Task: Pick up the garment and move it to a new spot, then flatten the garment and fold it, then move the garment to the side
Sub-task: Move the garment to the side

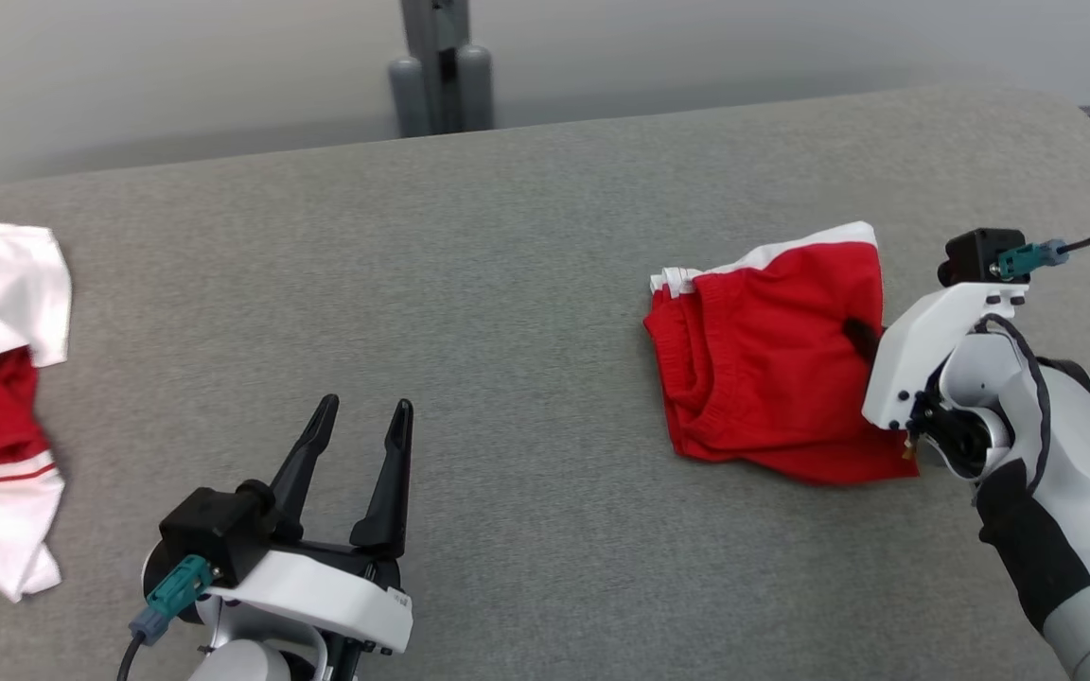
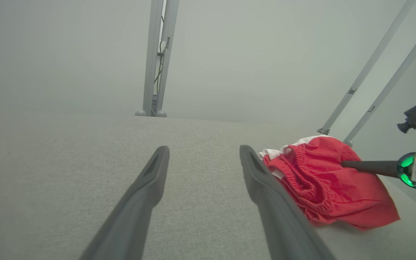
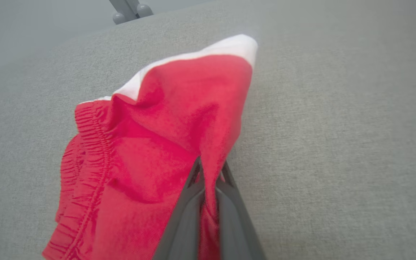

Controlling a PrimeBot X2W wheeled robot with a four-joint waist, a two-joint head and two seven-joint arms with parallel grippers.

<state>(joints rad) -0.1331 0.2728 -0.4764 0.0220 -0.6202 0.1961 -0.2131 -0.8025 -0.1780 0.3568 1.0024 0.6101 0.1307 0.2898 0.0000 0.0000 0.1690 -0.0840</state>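
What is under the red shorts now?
The grey fabric surface lies under the red shorts; white trim peeks out at their far edge. Anything else beneath is hidden.

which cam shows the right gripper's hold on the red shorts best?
Right wrist view: the right gripper is shut on a fold of the red shorts, cloth pinched between both fingers. Head view: the wrist housing hides most of it. Left wrist view: one finger, side-on, against the cloth.
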